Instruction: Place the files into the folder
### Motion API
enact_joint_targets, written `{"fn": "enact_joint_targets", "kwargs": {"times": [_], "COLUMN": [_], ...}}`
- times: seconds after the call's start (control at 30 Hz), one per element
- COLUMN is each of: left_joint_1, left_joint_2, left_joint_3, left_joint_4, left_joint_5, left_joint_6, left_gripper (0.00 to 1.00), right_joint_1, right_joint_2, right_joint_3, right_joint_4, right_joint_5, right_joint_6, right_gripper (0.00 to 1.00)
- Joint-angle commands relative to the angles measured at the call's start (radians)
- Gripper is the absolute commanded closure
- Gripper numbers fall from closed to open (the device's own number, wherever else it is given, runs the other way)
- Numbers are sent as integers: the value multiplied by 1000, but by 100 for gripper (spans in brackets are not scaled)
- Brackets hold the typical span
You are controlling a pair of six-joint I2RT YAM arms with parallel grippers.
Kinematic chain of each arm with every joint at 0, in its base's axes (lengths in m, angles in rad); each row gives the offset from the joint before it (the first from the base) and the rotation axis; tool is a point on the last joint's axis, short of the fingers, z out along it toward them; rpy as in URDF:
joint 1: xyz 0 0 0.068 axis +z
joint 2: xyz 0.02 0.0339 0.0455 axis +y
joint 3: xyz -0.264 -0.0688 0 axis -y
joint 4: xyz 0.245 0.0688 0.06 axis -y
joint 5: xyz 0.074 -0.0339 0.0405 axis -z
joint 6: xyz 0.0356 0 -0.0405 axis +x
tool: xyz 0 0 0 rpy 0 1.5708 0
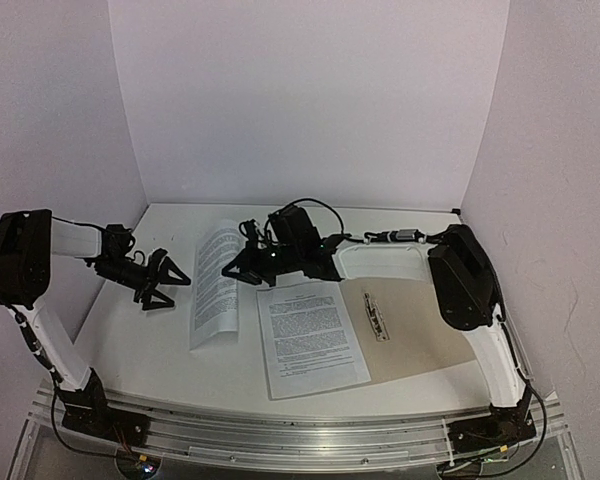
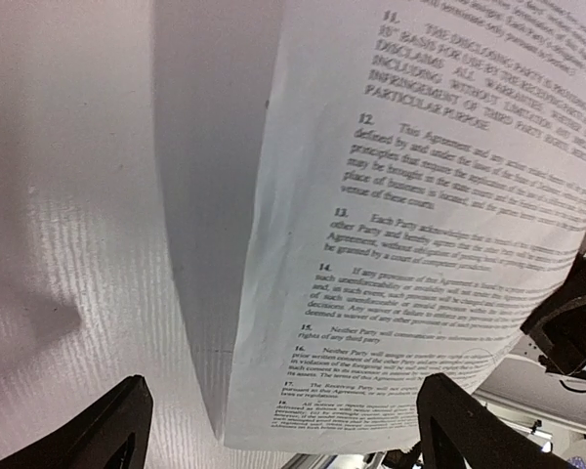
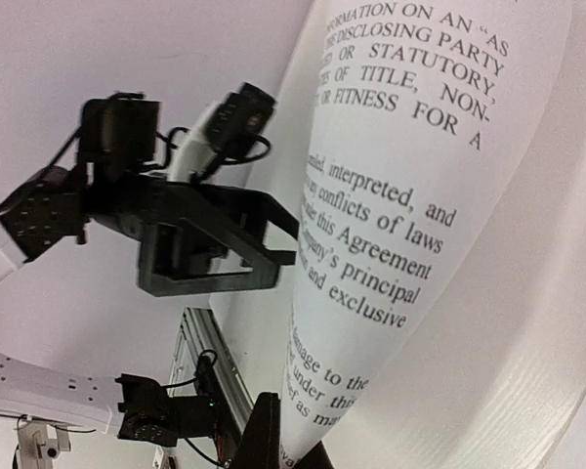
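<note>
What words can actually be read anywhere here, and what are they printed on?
On the lifted sheet: "FITNESS FOR A"
Same sheet: "conflicts of laws"
Same sheet: "this Agreement"
Same sheet: "PARTICULAR PURPOSE"
Same sheet: "Each Party acknowledges"
On the flat sheet: print too small to read.
On the folder: no text visible.

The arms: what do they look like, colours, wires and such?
Both the left arm and right arm have white tubular links between bulky black joint housings. Thin black cables loop along them. Each ends in a black two-fingered pincer: left pincer, right pincer. I see no markings.
</note>
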Motion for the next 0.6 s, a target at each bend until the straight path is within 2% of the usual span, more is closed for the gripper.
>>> {"fn": "enact_joint_targets", "kwargs": {"times": [0.0, 0.1, 0.3, 0.37, 0.43, 0.57], "left_joint_1": [-3, -20, -31, -31, -36, -72], "left_joint_2": [-24, -28, -7, -10, -18, -25], "left_joint_3": [-24, -11, -12, 1, 8, 40], "left_joint_4": [96, 166, 282, 295, 315, 273], "left_joint_5": [185, 258, 311, 356, 395, 444], "left_joint_6": [-92, -152, -170, -179, -198, -165], "left_gripper": [5, 5, 5, 7, 17, 51], "right_joint_1": [-1, 0, -6, -9, -14, -16], "right_joint_2": [-63, -64, -85, -102, -109, -96], "right_joint_3": [-21, -25, -37, -53, -64, -63], "right_joint_4": [99, 122, 177, 186, 192, 203], "right_joint_5": [-47, -69, -116, -113, -110, -112], "right_joint_6": [-34, -26, -28, -30, -30, -17], "right_gripper": [100, 100, 100, 100, 100, 99]}}
